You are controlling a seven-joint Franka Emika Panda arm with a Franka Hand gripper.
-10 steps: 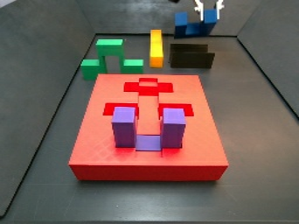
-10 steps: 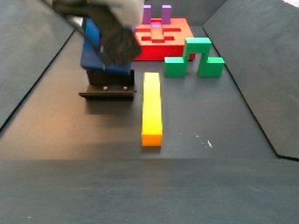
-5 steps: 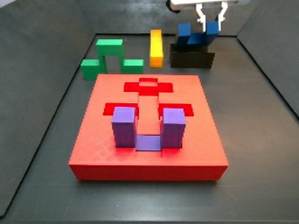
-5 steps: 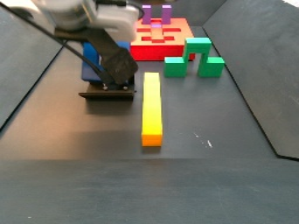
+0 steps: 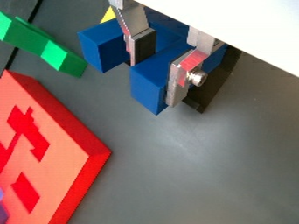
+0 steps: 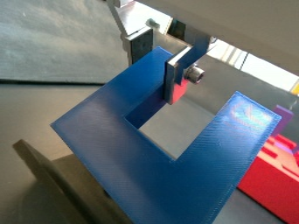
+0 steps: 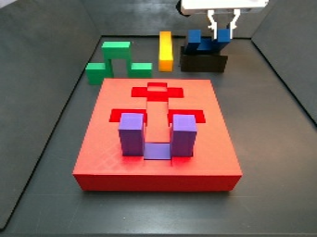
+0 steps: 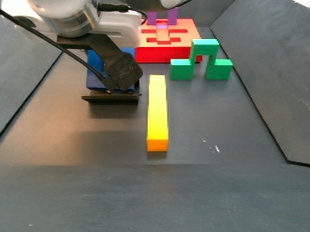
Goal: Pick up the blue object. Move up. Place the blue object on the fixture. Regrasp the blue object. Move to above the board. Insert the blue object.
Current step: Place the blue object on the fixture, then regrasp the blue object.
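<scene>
The gripper (image 7: 221,30) is hanging at the top right of a side view, directly over the fixture (image 7: 205,62), and the blue object (image 7: 206,41) is being lowered onto that fixture with its prongs pointing up. In a wrist view the two silver fingers (image 5: 184,77) are standing on either side of one blue prong, narrow and still holding it. Judging by the task, the block is being set down here so that the claw can take a fresh hold suited to insertion. In a side view the arm is covering most of the fixture (image 8: 111,97) at the left of the frame, with the blue object (image 8: 94,65) showing as a strip beside it. The yellow bar (image 7: 165,50) is lying just beside the fixture, and the green block (image 7: 115,57) is sitting farther left, so open room for moving lies mostly upward. The board (image 7: 156,141) is filling the centre and lower frame, well apart from the fixture, with a purple block (image 7: 158,135) already occupying its lower slot, while the cross-shaped cut-out (image 7: 156,92) nearer the fixture is lying open.
</scene>
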